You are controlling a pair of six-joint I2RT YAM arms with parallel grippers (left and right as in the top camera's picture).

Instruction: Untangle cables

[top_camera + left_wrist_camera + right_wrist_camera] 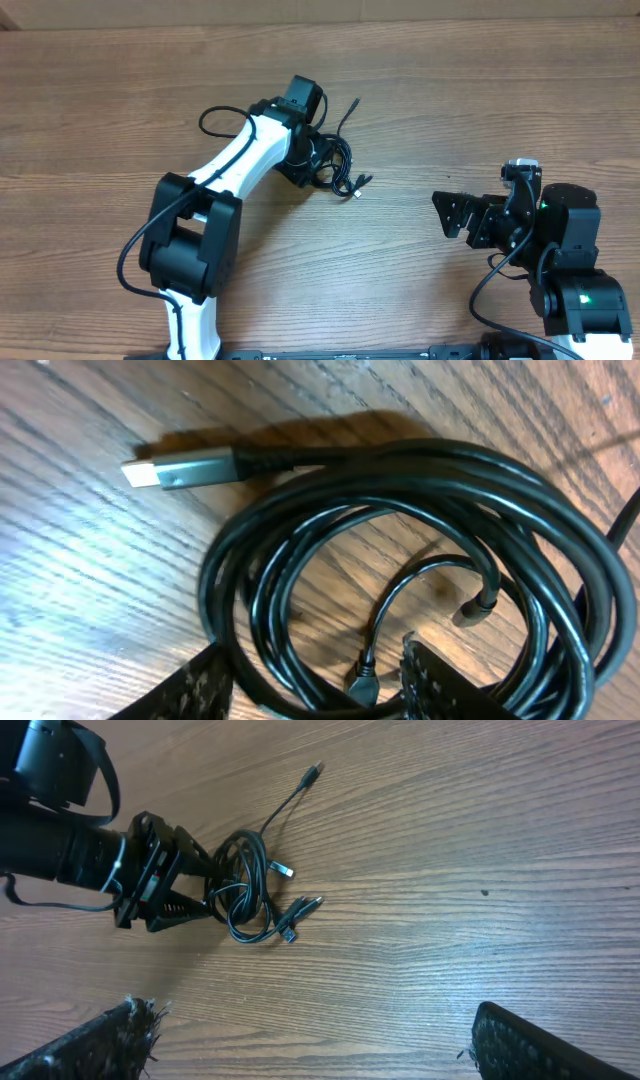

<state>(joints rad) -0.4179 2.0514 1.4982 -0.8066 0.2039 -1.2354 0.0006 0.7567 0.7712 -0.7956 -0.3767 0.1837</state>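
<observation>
Cables (450,470), thin, black and glossy, coiled in several overlapping loops on a wooden table (450,80), the nearest loops lying right between the fingers (190,695) of the left gripper (318,165). Jaws of that gripper roughly halfway apart, one finger on each side of the near edge of the coil, gaps of wood visible beside the strands. Firm contact between pads and cord: impossible to tell. Two small plug ends (478,605) curled inside the coil, just ahead of the fingers. Beyond the loops, a silver-tipped plug (180,465) with a dark grey body, flat on the wood, pointing away from the coil.

From overhead, the same cables (340,172) in a compact knot near the middle of the table, slightly left of centre, at the tip of the white and black left arm (235,160). One loose cord end (355,103) trailing farther out, away from the robot.

Farthest of all, well apart from the cables, the right gripper (445,215), jaws spread as wide as possible, holding nothing, raised above the table. In its own camera view, dark fingers (540,1045) at the lower corners, with the cables (250,885) and the left gripper (212,890) small in the distance.
</observation>
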